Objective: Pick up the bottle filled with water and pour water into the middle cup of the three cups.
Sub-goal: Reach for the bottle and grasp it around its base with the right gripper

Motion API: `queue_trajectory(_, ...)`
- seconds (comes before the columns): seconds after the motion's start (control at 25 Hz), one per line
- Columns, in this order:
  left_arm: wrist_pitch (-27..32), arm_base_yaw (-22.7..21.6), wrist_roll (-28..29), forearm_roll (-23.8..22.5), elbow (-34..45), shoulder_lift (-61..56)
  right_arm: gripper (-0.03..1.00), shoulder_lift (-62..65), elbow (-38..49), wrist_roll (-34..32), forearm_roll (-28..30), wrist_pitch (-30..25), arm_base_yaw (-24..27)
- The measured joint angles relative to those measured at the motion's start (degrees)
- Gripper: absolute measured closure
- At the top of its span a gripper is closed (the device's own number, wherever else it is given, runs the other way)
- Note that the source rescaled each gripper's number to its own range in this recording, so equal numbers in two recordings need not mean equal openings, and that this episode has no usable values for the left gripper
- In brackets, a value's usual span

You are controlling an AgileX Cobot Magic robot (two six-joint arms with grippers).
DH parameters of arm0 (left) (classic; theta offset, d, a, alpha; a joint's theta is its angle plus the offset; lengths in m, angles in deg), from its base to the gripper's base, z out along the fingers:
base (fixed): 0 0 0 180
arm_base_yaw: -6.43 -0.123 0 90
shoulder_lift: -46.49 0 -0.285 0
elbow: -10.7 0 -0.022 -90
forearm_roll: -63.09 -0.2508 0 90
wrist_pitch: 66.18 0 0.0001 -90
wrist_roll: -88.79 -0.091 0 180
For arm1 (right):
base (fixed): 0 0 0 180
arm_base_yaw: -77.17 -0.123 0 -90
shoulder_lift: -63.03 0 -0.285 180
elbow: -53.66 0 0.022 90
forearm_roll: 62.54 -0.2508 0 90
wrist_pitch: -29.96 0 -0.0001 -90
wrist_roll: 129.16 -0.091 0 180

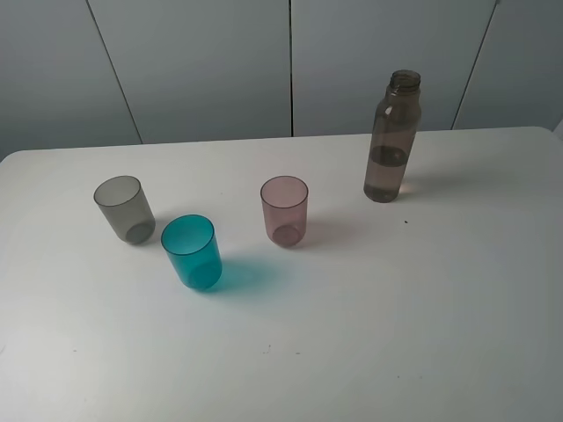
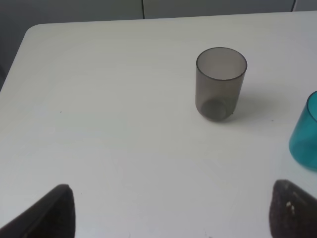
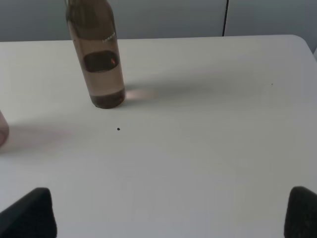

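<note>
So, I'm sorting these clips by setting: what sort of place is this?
Likely a lab or test setup: plain white table, grey wall panels behind it, just three cups and a bottle.

You will find nothing legible here; the tall smoky brown-grey translucent plastic bottle [image 3: 101, 74] carries a small pale print [image 3: 110, 36], too blurred for you to read.

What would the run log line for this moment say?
phase: pre-grasp | bottle: upright, untouched, uncapped | middle cup: upright, untouched | left gripper: open, empty | right gripper: open, empty
</note>
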Motion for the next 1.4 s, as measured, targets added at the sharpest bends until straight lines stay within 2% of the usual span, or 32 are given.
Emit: queue_trajectory(1.4,0.0,0.0,0.0,0.0,0.0,0.0,-0.03,0.0,0.0,0.0,0.0,0.0,0.0)
